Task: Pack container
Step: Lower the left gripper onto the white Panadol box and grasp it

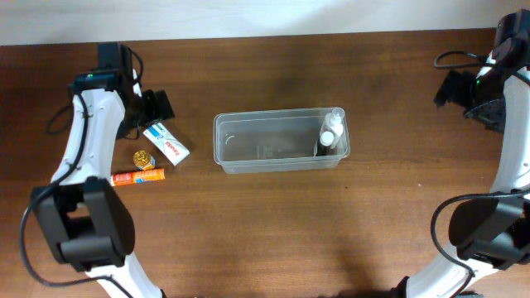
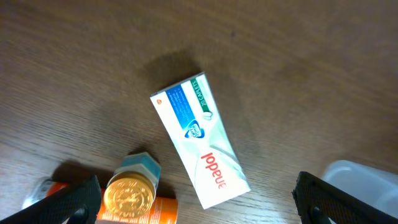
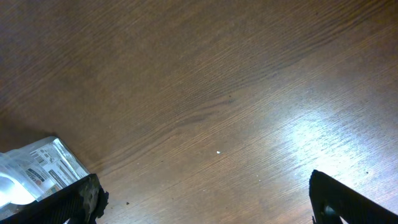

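The left gripper (image 2: 199, 202) hung wide open above the white box (image 2: 200, 140). The gold lid (image 2: 127, 194) sat just beside the box, so a finger might bump it. The container (image 1: 265, 147) sat mid-table. The right gripper (image 3: 205, 199) was open too.

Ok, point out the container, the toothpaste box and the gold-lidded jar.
container (image 1: 269, 142): overhead view, bare middle of its floor.
toothpaste box (image 2: 200, 142): left wrist view, middle of its top face.
gold-lidded jar (image 2: 127, 194): left wrist view, centre of the gold lid.
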### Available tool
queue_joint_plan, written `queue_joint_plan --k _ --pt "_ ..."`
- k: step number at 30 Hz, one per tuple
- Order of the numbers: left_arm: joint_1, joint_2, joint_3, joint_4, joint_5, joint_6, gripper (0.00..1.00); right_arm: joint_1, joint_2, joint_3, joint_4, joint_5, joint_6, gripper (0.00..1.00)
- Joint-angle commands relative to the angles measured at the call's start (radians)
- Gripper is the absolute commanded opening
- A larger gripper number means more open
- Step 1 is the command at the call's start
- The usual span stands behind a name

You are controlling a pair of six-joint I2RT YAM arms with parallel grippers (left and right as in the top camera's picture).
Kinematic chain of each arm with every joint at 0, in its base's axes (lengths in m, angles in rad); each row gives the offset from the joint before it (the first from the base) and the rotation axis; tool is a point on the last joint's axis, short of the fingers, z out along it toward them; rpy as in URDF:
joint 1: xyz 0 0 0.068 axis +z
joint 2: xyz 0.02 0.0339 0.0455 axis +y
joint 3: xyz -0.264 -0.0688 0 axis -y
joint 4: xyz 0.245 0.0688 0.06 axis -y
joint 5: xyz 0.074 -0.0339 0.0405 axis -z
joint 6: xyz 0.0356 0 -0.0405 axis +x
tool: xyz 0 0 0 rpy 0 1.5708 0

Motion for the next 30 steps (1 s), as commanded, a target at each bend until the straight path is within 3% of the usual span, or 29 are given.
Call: queue_joint_plan --k 1,30 --pt "0.002 0.035 0.015 -0.005 0.019 -0.017 0.99 0.002 0.002 0.0 0.003 -0.002 0.013 0.98" --pt "-0.013 0.105 0.014 -0.039 0.029 -0.1 0.99 0.002 0.002 0.0 0.003 -0.002 0.013 0.99"
